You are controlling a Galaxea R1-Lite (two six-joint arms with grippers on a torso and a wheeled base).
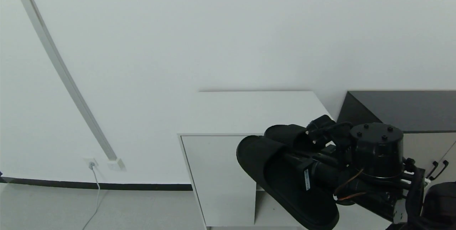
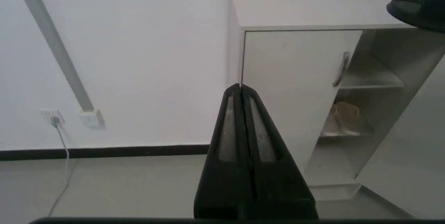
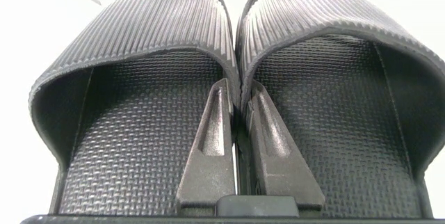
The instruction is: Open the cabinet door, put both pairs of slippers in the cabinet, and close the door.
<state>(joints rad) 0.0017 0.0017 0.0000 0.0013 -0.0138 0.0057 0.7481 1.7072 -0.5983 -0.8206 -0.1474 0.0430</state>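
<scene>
Holding black slippers (image 1: pixel 285 176) in R gripper (image 3: pixel 238 90)
I saw its fingers pinched on both inner edges; L gripper (image 2: pixel 240 92) was closed, empty, facing the open cabinet (image 2: pixel 306 8)

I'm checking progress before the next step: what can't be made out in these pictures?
Head view: the cabinet shelves, behind the black slippers.
Left wrist view: the pale thing on a shelf, too small to name; the black slippers, cut by the edge.
Right wrist view: the cabinet, behind the slippers clamped by the right gripper.
</scene>
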